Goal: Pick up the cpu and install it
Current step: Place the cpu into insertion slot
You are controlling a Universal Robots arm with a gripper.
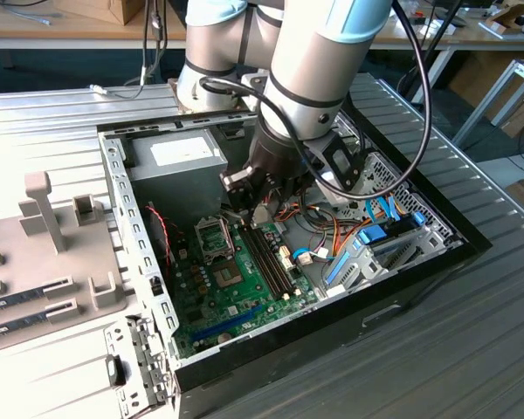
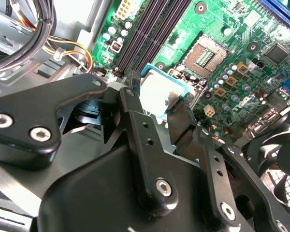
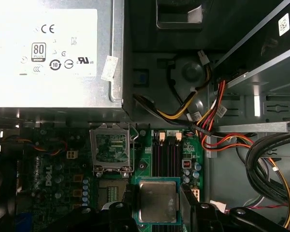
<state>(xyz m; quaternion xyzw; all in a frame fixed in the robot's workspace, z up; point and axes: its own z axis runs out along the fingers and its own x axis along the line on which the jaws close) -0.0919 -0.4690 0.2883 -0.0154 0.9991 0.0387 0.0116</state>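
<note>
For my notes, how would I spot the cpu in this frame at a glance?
Start at the open computer case and its green motherboard. Over the board's dark memory slots, the gripper clamps the cpu. It is the flat silver square with a thin green rim, unlike the hinged socket frame nearby.

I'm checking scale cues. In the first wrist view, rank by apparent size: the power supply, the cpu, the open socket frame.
1. power supply, clearly largest.
2 and 3. cpu and socket frame look alike; the cpu is nearer the camera, so unranked.
</note>
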